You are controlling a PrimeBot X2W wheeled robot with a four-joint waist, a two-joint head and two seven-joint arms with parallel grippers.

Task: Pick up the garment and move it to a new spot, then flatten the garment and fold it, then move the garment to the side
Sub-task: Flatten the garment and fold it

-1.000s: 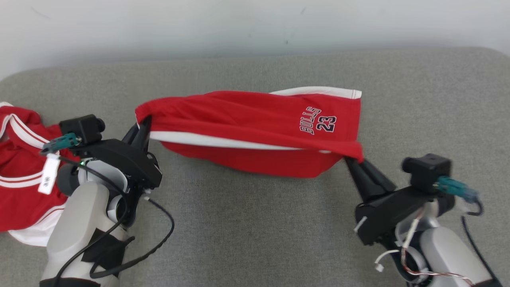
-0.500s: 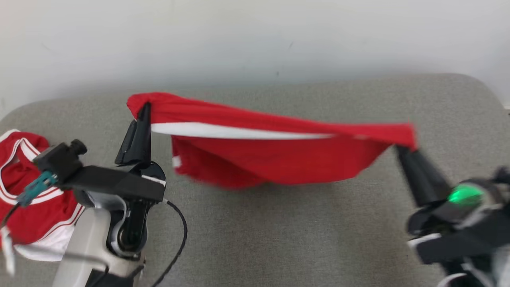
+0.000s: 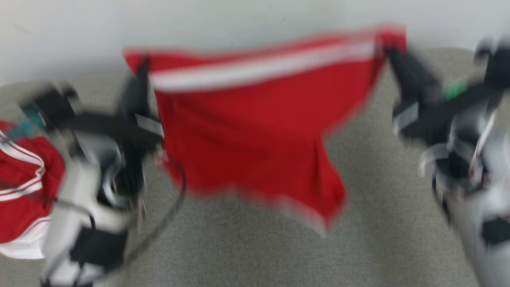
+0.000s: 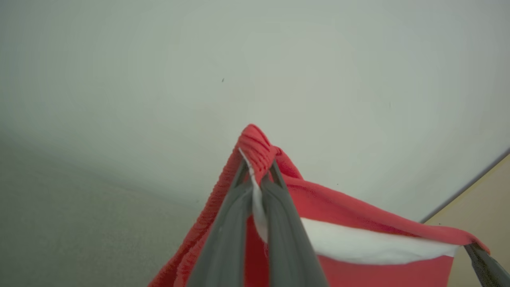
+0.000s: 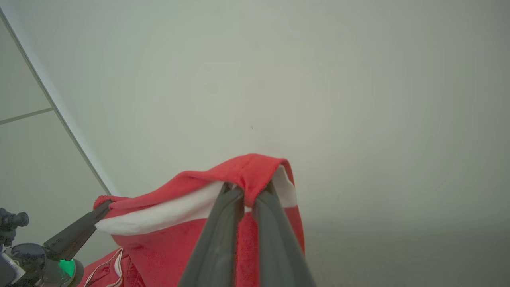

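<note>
The left gripper [image 4: 257, 169] is closed on the shorts [image 3: 247, 131], its two fingers pinching a bunched red corner of the waistband with a bit of white lining caught between them. The right gripper [image 5: 249, 189] is clamped just as tightly on the opposite corner, where red cloth folds over the fingertips and white shows just beneath. Between the two grips the top edge with its white band is stretched almost taut. The right end sits higher than the left in the head view. The rest of the shorts hangs below that edge in the air, its lowest point towards the right.

Beneath the shorts lies a grey fabric-covered table [image 3: 378, 223], and behind them is a plain pale wall [image 3: 199, 28]. To the left of the shorts, past the left arm, a red cloth [image 3: 20, 179] with white stripes lies on the table. To their right, a green light [image 3: 456, 88] glows on the right gripper's body.

The head view is blurred, so any print on the shorts can't be read.
</note>
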